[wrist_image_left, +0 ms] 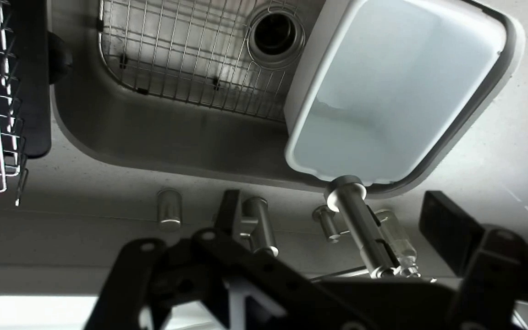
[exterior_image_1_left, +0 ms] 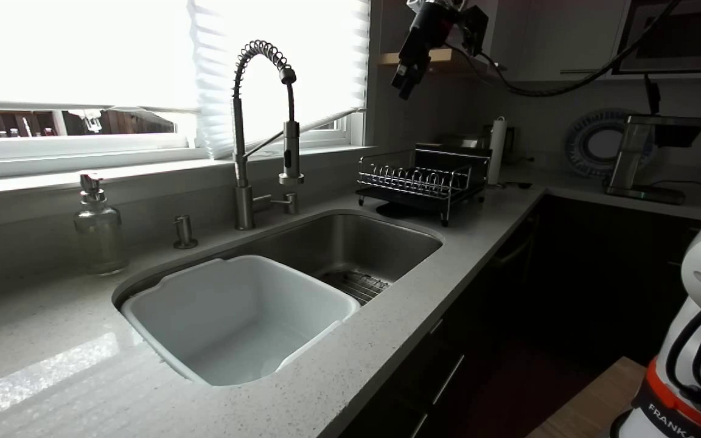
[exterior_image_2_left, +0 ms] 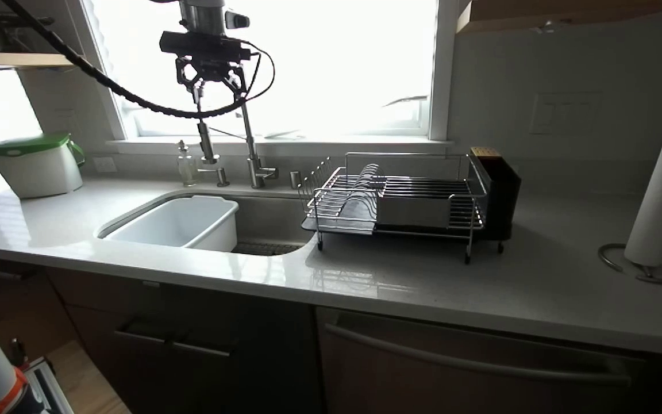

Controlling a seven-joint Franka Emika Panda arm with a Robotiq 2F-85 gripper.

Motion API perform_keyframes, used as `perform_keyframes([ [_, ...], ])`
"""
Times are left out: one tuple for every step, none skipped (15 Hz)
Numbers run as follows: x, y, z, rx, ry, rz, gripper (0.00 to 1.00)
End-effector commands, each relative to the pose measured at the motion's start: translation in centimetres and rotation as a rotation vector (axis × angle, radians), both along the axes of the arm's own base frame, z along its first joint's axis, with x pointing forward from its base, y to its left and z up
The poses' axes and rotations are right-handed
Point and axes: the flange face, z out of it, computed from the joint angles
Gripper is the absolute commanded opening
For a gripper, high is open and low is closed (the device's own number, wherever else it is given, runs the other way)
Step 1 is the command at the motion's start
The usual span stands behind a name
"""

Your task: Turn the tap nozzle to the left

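My gripper, jaws apart; in an exterior view, the tap nozzle hangs at its eight o'clock.

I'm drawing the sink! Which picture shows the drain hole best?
The wrist view: looking down, it shows the whole round drain hole, beside the white tub. I can't make it out in either exterior view.

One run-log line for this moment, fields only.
gripper: open, holding nothing; tap nozzle: pointing down, apart from gripper; white tub: in sink

Tub in sink; faucet behind; dish rack beside.
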Motion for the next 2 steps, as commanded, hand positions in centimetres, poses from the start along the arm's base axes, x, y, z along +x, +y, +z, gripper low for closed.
perform_keyframes([
  [0.03,0.01,0.00,0.000,0.002,0.000,1.00],
  [0.02,0.01,-0.04,0.000,0.003,-0.001,1.00],
])
